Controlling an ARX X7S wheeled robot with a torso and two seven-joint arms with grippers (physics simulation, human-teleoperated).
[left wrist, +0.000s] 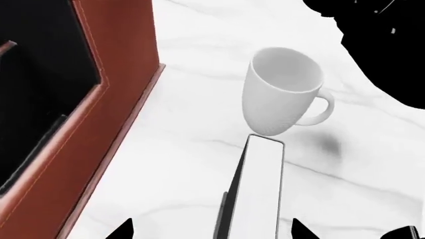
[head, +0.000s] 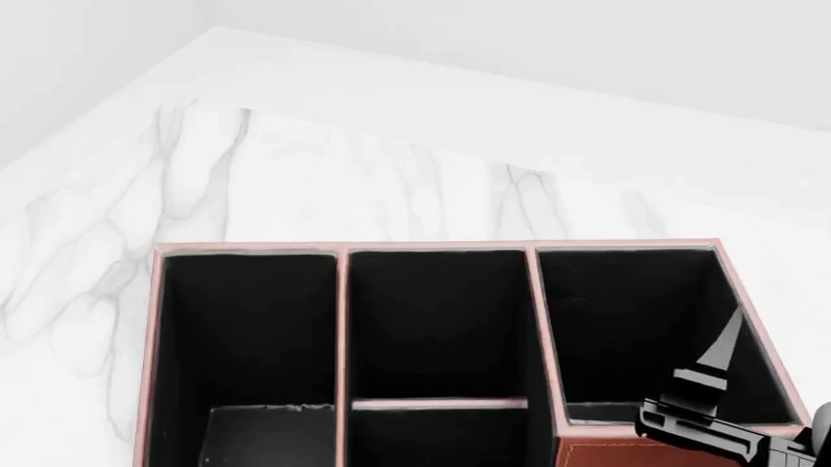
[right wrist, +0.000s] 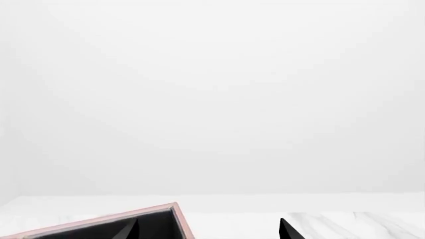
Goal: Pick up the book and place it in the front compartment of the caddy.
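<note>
Left wrist view: book [left wrist: 262, 189] beside caddy [left wrist: 113, 114].

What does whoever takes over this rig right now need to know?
Left gripper: open, jaws straddling the book, not closed on it.
Right gripper: open, empty, by the caddy's right cell.
The book stands on edge on the marble table beside the white mug, apart from the caddy.
Front compartment: empty.
Done: approach. Left: grasp, lift, place the book in.
</note>
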